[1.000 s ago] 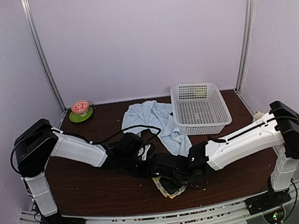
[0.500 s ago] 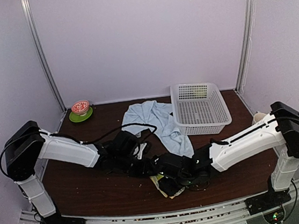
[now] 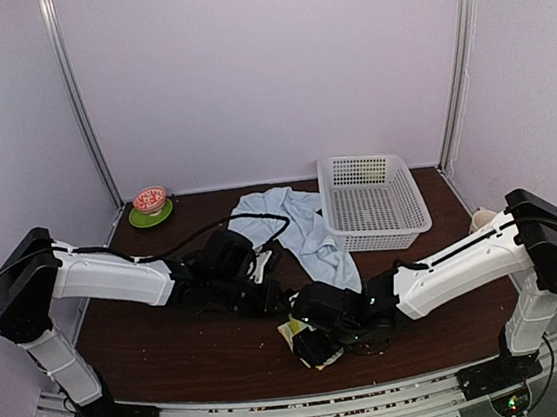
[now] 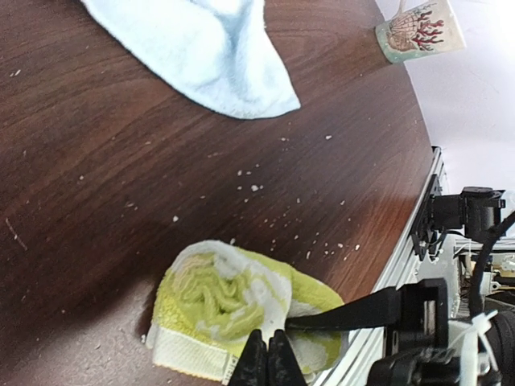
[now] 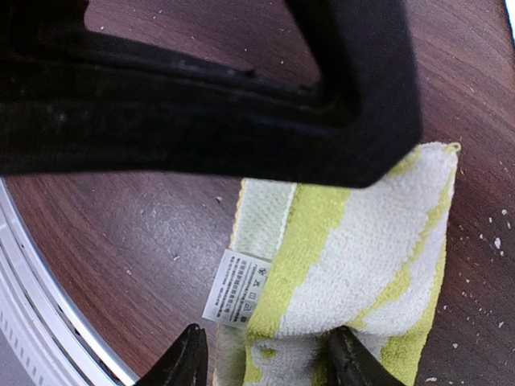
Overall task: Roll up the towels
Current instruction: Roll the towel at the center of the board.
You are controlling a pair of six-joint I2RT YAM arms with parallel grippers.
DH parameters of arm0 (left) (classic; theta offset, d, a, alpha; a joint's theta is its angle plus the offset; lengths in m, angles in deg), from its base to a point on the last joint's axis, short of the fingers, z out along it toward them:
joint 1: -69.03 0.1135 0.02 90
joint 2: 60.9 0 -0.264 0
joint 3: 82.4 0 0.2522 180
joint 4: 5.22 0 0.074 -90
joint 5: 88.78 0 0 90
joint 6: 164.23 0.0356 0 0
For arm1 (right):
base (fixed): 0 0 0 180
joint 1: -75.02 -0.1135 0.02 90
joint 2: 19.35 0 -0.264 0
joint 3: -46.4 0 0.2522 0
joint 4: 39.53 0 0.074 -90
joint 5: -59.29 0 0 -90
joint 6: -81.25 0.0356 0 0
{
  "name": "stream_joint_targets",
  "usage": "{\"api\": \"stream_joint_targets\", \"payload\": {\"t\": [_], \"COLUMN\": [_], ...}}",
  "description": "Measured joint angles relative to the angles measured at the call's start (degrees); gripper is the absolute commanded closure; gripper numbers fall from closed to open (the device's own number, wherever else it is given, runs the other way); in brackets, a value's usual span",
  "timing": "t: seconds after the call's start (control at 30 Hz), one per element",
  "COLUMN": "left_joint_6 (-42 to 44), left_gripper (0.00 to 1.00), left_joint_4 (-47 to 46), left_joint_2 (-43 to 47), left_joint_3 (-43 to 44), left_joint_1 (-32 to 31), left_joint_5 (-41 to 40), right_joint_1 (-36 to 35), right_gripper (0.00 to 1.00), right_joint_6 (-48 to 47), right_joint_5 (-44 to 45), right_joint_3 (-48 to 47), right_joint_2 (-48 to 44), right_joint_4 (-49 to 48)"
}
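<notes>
Lavender walls enclose a dark brown wooden table (image 3: 174,351). From above, a plain light-blue cloth towel (image 3: 290,222) lies crumpled at mid-table, touching a white perforated plastic basket (image 3: 373,200). The white left arm (image 3: 115,277) and white right arm (image 3: 456,264) meet over a small yellow-green patterned towel (image 3: 313,347) near the front edge.

In the left wrist view, that towel sits partly rolled, and the left gripper (image 4: 265,360) is closed tight with nothing between its tips, over the towel's hem.

In the right wrist view, the right gripper (image 5: 269,358) stands parted astride the towel's edge by its white care label (image 5: 236,287). It seems to clamp nothing, though contact is unclear.
</notes>
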Motion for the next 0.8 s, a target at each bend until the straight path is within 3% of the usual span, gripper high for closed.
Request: {"api": "stream_joint_targets", "payload": {"t": [0.8], "left_joint_6": [-1.6], "left_gripper": [1.0], "left_joint_4": [-6.49], "left_joint_2": [-9.11], "left_joint_3": [3.52], "left_joint_1": [0.72], "left_joint_5": [5.88], "right_joint_1": [0.98], "right_gripper": [0.44], "right_joint_6": [2.19], "right_joint_5": [-1.03], "right_joint_3": [0.76], "right_joint_2": [-0.92], "right_joint_4": [0.81]}}
